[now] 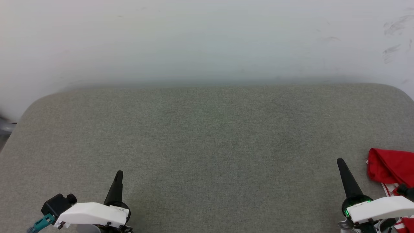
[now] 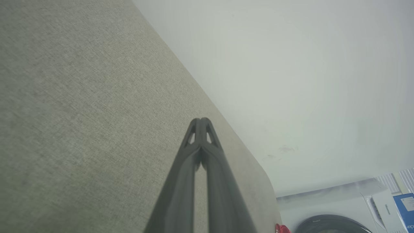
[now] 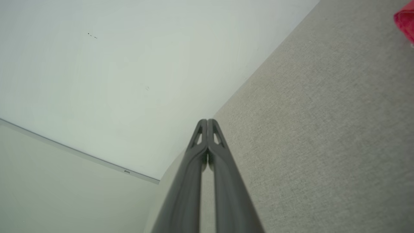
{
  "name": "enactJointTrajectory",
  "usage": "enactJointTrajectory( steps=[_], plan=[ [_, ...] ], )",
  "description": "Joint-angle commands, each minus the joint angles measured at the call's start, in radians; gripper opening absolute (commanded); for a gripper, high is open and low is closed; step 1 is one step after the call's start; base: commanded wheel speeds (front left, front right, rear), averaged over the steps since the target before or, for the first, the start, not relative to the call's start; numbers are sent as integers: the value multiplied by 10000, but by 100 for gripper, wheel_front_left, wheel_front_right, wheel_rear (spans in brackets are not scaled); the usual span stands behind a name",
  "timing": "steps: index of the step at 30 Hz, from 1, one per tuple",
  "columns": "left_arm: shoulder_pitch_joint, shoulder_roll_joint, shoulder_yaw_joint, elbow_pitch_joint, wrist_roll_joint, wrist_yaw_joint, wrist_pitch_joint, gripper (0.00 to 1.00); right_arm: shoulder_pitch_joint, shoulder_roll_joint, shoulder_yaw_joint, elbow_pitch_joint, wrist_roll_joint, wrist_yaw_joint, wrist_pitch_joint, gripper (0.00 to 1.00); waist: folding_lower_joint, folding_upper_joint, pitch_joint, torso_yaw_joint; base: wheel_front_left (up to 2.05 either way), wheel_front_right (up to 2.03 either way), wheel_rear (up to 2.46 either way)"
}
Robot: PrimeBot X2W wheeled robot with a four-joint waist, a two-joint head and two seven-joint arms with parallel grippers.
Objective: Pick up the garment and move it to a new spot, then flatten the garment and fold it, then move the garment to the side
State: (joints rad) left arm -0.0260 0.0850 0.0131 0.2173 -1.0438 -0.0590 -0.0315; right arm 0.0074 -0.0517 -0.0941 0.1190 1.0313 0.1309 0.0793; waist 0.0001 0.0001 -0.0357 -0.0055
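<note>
Here, your left fingers (image 1: 115, 191) and right fingers (image 1: 347, 181), each pair pressed together; crumpled bright red garment (image 1: 389, 168) at 4 o'clock on grey fabric tabletop (image 1: 207, 136).

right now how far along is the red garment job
Done: nothing clearly. The garment lies bunched at the right edge of the grey surface, partly cut off, so I cannot tell if it is folded. In hand: nothing. The left hand and right hand are shut and empty, the right one beside the garment. Left: probably pick-up, flattening, folding, moving aside.
</note>
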Motion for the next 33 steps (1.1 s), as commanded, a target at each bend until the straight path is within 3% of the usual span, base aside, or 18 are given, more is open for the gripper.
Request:
enactJointTrajectory(
  steps=[1,33],
  plan=[
    [-274,-8,109,-61,-367,-86,95,0,-290,10,-30,1,393,0,28,0,-1,-1,13,2,0,0,0],
    [-621,-195,619,129,-3292,-455,853,0,-815,17,-127,695,3372,-2,209,0,-1,-1,192,28,0,0,0]
  ],
)
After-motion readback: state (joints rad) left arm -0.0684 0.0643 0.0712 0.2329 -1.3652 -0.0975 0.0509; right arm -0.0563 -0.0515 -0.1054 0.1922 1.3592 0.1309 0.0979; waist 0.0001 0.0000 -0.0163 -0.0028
